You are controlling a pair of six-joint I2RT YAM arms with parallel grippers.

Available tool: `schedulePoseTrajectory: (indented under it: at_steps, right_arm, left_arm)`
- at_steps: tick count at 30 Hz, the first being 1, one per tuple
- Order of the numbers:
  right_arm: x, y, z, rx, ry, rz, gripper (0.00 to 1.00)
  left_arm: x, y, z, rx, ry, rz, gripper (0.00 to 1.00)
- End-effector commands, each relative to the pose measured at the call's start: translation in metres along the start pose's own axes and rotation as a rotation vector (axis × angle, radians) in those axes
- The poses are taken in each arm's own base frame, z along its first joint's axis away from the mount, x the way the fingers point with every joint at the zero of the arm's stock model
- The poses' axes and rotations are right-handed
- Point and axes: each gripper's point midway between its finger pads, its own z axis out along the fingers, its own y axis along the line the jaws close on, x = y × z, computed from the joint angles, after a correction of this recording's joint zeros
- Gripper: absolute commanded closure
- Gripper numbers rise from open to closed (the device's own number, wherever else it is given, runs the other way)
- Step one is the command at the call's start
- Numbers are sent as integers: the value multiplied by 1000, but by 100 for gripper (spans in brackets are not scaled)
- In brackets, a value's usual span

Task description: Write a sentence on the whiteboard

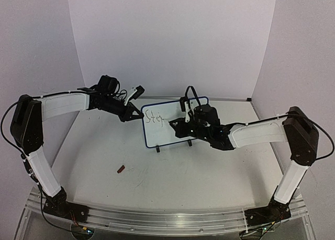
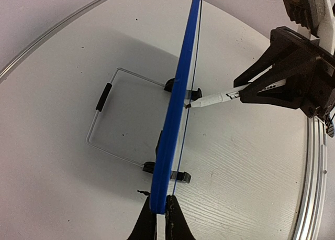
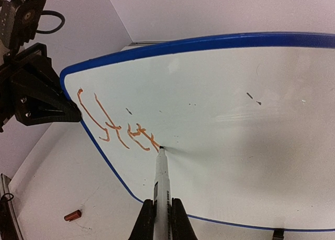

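The whiteboard [image 1: 159,134], white with a blue frame, stands upright on two small black feet at mid-table. My left gripper [image 1: 139,114] [image 2: 159,206] is shut on its left edge [image 2: 172,140], one finger on each face. A white marker [image 3: 161,174] [image 2: 214,98] is held in my right gripper [image 3: 162,207] [image 1: 181,122], which is shut on its barrel. The marker's tip touches the board's face just right of the writing. The sentence [image 3: 115,124] [image 1: 154,116] shows as a few orange cursive letters near the upper left corner, roughly "Ste".
A small reddish-brown cap [image 1: 121,170] [image 3: 72,215] lies on the table in front of the board, to the left. A wire stand [image 2: 104,119] props the board from behind. An aluminium rail [image 1: 157,219] runs along the near edge. White walls enclose the back and sides.
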Motion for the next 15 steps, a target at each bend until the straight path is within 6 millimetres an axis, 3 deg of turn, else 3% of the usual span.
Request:
schedulePoseTrajectory:
  at_steps: [1,15]
  right_arm:
    - [-17,-7,-4,32,-52,10,100]
    - [-2,3,9,-37,7,17,100]
  left_arm:
    - [22,1,10,-5,84,-12,100]
    - [21,1,9,-7,83,-11,100]
